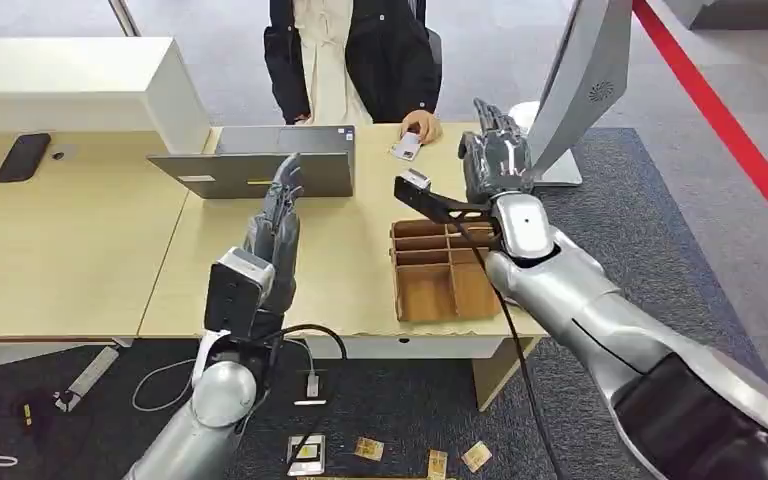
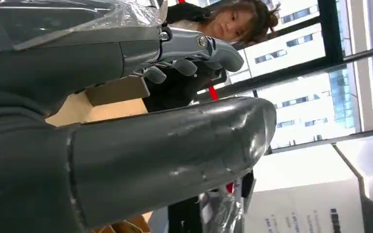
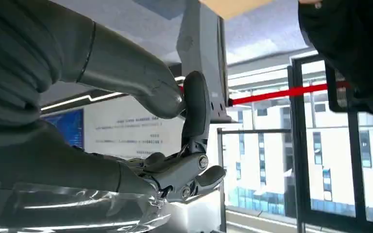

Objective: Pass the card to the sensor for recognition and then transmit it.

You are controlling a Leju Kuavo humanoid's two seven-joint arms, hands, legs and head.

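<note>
A small white card (image 1: 406,147) lies on the far side of the table under a person's hand (image 1: 422,124). My right hand (image 1: 495,150) is raised beside it, fingers spread and holding nothing; the right wrist view shows its thumb and fingers (image 3: 194,116) apart in front of the grey sensor panel (image 3: 201,43). That slanted grey sensor (image 1: 582,75) stands at the table's far right, just beyond this hand. My left hand (image 1: 274,232) hovers over the table's middle, fingers straight and empty, and it looks the same in the left wrist view (image 2: 194,51).
A wooden compartment tray (image 1: 444,272) sits near the table's front edge, below my right hand. A grey laptop (image 1: 260,165) stands at the back, a black phone (image 1: 22,157) far left. The person (image 1: 350,55) sits across the table. Several cards (image 1: 368,448) lie on the floor.
</note>
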